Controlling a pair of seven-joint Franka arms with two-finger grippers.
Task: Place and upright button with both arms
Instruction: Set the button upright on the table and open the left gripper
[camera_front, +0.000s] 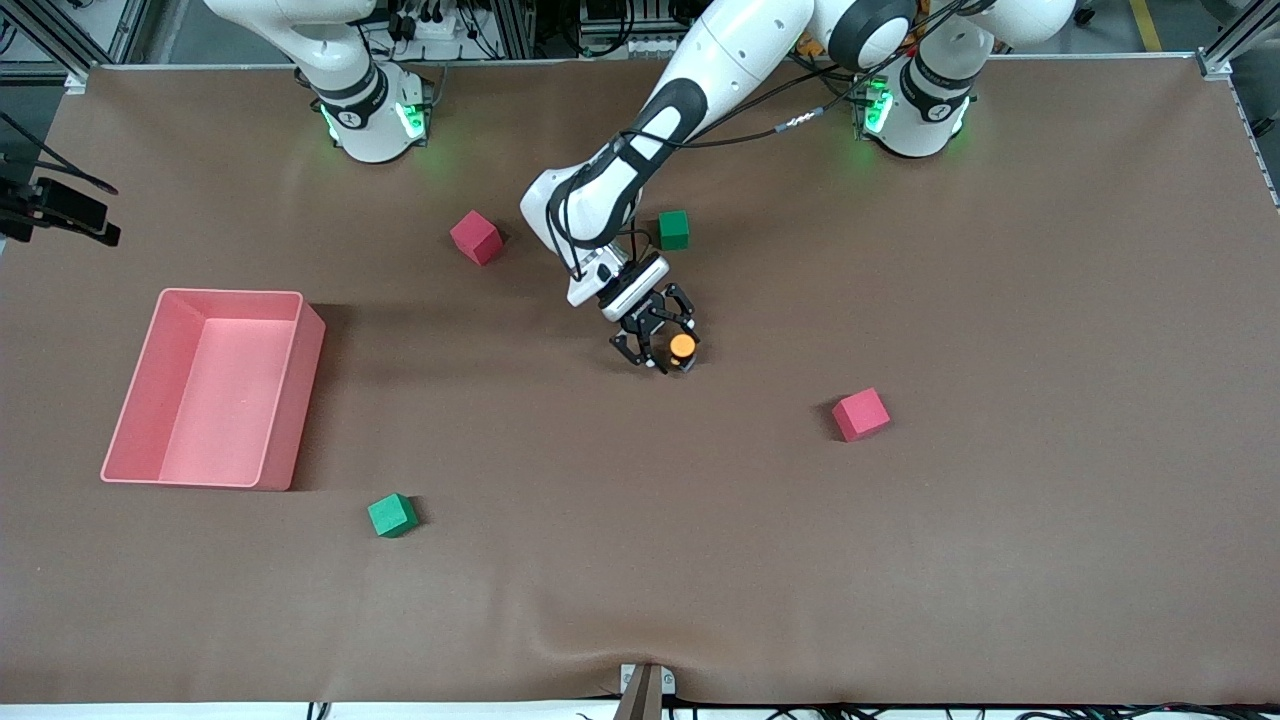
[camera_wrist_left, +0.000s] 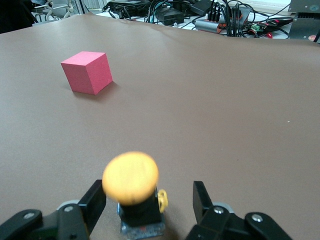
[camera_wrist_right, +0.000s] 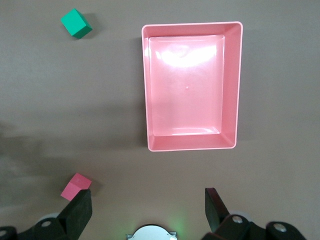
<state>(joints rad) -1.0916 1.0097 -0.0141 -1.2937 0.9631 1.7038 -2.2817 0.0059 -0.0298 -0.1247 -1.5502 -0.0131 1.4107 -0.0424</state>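
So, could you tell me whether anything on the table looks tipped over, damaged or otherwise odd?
Nothing stands out. The button stands upright on the table between the left gripper's open fingers, with a gap on at least one side. The cubes sit flat, and the pink bin is upright and empty. The right gripper waits open, high above the bin.

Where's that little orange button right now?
The button stands upright on the table near its middle, between the open fingers of the left gripper, with a green cube farther from the front camera and a red cube nearer.

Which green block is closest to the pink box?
The green cube nearest the front camera, just past the pink box's corner. The other green cube sits up by the left arm.
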